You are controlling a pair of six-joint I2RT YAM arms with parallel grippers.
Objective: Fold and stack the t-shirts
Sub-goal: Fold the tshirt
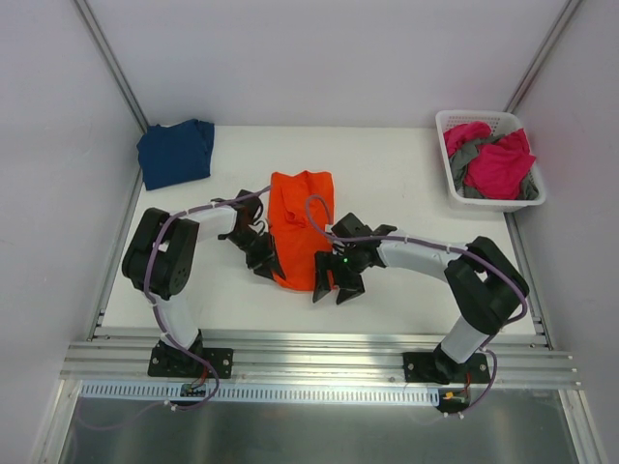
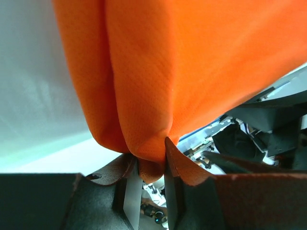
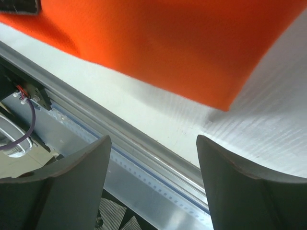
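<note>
An orange t-shirt (image 1: 301, 224) lies partly folded in the middle of the table. My left gripper (image 1: 265, 259) is at its near left edge, shut on a fold of the orange cloth (image 2: 151, 165) pinched between the fingers. My right gripper (image 1: 338, 287) hovers at the shirt's near right corner, open, with nothing between its fingers (image 3: 229, 172); the orange shirt's edge (image 3: 192, 52) lies just beyond them. A navy blue t-shirt (image 1: 176, 152) lies folded at the far left. Pink and grey t-shirts (image 1: 493, 164) fill the basket.
The white slotted basket (image 1: 462, 193) stands at the far right of the table. Metal rails (image 1: 309, 348) run along the near table edge, seen close under my right gripper. Grey walls close in both sides.
</note>
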